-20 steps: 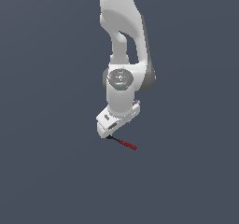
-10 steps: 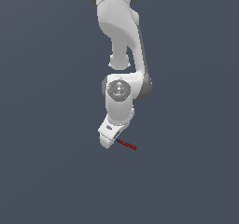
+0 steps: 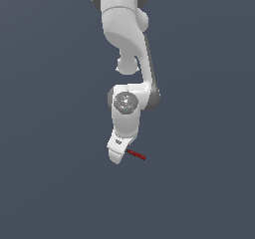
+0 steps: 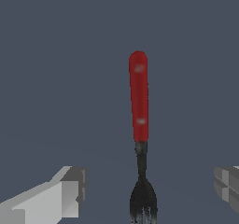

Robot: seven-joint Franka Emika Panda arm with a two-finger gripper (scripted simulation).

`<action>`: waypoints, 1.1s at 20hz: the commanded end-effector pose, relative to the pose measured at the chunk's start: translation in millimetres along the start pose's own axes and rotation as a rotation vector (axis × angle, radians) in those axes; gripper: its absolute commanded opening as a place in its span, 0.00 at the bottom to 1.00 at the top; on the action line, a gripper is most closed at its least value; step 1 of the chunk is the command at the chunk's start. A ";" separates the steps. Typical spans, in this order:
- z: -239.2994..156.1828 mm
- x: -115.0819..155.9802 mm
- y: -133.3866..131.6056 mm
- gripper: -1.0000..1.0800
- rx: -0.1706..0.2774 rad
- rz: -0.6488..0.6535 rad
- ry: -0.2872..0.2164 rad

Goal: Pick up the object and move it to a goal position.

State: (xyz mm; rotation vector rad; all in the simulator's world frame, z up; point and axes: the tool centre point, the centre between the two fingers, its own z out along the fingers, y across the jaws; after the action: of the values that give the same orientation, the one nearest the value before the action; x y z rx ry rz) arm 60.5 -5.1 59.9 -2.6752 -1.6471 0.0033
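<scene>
The object is a small fork with a red handle (image 4: 138, 97) and a black pronged end (image 4: 142, 200). It lies flat on the dark grey floor. In the exterior view only its red handle (image 3: 136, 155) shows, sticking out toward the exterior view's right from behind the white gripper (image 3: 116, 156). In the wrist view the gripper (image 4: 149, 190) is open, with one finger (image 4: 70, 192) on each side of the black pronged end and a wide gap to the fork on both sides. The fingers touch nothing.
The white arm (image 3: 127, 49) stands above the fork and reaches down from the top of the exterior view. The plain dark grey floor (image 3: 199, 183) spreads all around.
The arm has lowered the gripper toward the floor, down over the fork's black end. The fork has not moved.
</scene>
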 end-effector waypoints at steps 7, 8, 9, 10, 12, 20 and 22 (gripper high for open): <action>3.6 0.2 1.3 0.96 -0.001 -0.029 0.001; 4.7 0.1 1.3 0.96 -0.001 -0.029 0.001; 6.5 0.3 1.2 0.96 -0.001 -0.030 0.001; 9.1 0.1 1.3 0.96 -0.001 -0.030 0.001; 16.3 0.2 1.0 0.96 -0.001 -0.031 0.001; 51.4 0.1 0.4 0.96 -0.001 -0.034 0.002; 53.7 0.3 1.0 0.96 -0.001 -0.034 0.002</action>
State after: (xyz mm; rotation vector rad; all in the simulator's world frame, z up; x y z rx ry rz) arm 61.2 -5.5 9.5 -2.6474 -1.6922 0.0003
